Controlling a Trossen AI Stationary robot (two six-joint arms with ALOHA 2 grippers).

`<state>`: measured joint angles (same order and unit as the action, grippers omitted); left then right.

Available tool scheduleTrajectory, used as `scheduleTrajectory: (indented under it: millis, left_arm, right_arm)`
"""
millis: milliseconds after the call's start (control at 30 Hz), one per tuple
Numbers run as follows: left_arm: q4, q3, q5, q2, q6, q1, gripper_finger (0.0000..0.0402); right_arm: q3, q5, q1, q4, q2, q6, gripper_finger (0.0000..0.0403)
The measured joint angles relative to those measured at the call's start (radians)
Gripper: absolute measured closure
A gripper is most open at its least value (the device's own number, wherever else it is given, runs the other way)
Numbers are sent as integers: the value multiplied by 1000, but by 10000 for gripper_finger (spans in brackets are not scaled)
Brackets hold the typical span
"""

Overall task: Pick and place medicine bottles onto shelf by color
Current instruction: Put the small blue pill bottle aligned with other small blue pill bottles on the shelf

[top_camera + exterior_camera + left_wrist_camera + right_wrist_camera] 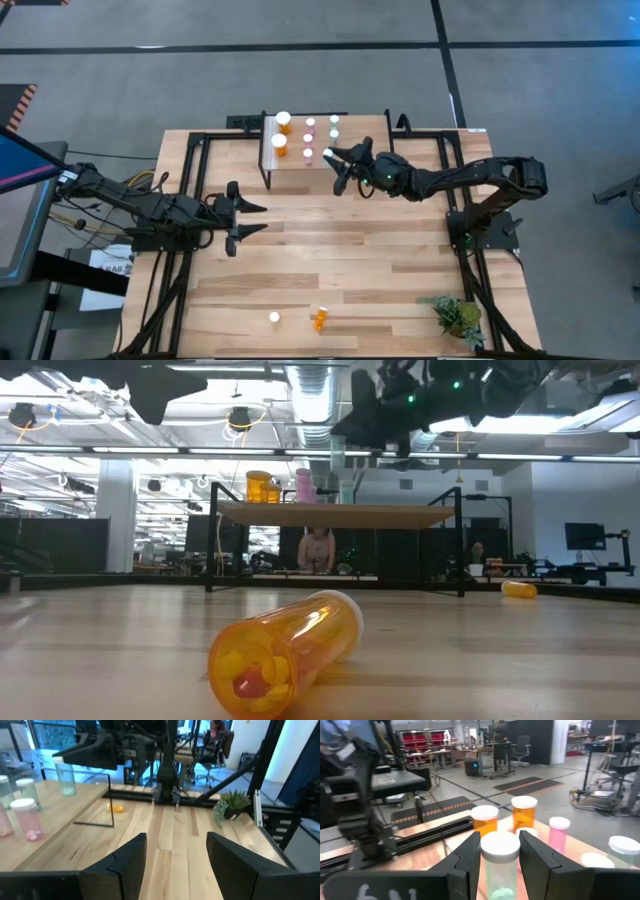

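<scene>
Teal-tinted and white-capped, a medicine bottle (500, 865) is sitting clamped between the fingers of the right end effector (337, 163), which is reaching over the 5 o'clock corner of the shelf (290, 172). Only the right wrist view is showing this grip plainly; from overhead the bottle is appearing as little more than a white cap (328, 154) at the fingertips.

The high view is laying out the shelf at about 12 o'clock on the surface (380, 260), with two wide orange bottles (283, 122) at its 9 o'clock side, pink ones (309, 125) in the middle and two teal ones (334, 122) toward 3 o'clock. The low view is showing the shelf's thin black legs (211, 550) and the bottles standing upright on top, which the overhead picture is revealing only from above.

An orange bottle (283, 656) is lying on its side near the 6 o'clock edge, filling the low view with pills visible inside; overhead it is a small shape (319, 319) beside a separate white cap (274, 317). A small plant (459, 317) is sitting at 5 o'clock.

The left end effector (248, 219) is hovering over the surface at 9 o'clock, fingers spread apart and holding nothing.
</scene>
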<state>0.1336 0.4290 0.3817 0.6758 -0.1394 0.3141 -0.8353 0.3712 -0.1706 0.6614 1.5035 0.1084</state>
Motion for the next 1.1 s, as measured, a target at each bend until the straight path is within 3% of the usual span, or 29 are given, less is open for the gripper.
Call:
scheduleTrajectory:
  millis: [600,933,1100]
  left_arm:
    - [17,0,0,7,0,-1,207]
    - [16,0,0,7,0,-1,207]
    - [15,0,0,7,0,-1,207]
  right_arm:
    - [-1,4,-92,-92,23,50,274]
    - [-1,26,-70,-98,23,31,274]
    - [86,36,-37,97,23,6,274]
